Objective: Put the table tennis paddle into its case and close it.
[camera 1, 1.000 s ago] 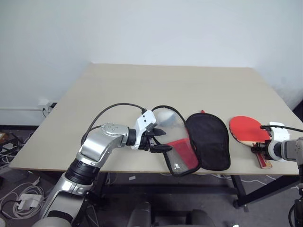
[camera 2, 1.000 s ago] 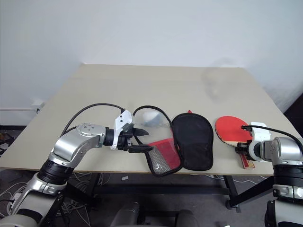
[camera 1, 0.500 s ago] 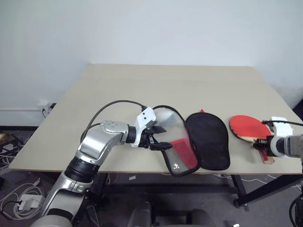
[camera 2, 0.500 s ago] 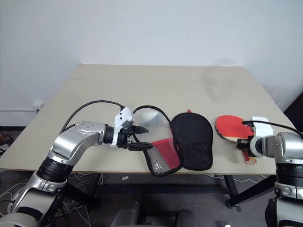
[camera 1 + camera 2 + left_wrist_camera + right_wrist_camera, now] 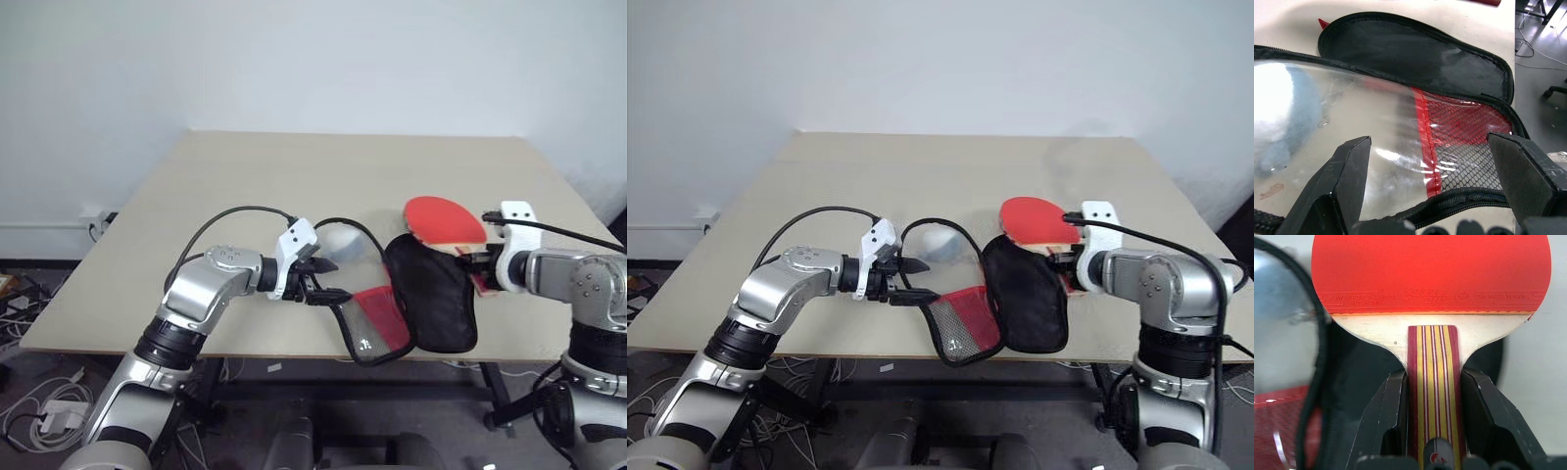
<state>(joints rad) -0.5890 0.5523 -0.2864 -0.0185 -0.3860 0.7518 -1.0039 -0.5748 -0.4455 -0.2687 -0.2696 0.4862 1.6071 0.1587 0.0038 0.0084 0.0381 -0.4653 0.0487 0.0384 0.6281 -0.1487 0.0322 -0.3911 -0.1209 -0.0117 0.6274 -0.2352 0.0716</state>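
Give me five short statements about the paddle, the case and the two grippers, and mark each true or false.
1. The right gripper is shut on the table tennis paddle by its handle. True.
2. The case is zipped shut. False: it lies open, black lining up.
3. The left gripper stands open at the case's raised flap. True.
4. The paddle lies flat on the table. False: it is held above the case.
5. The paddle's blade is blue. False: it is red.
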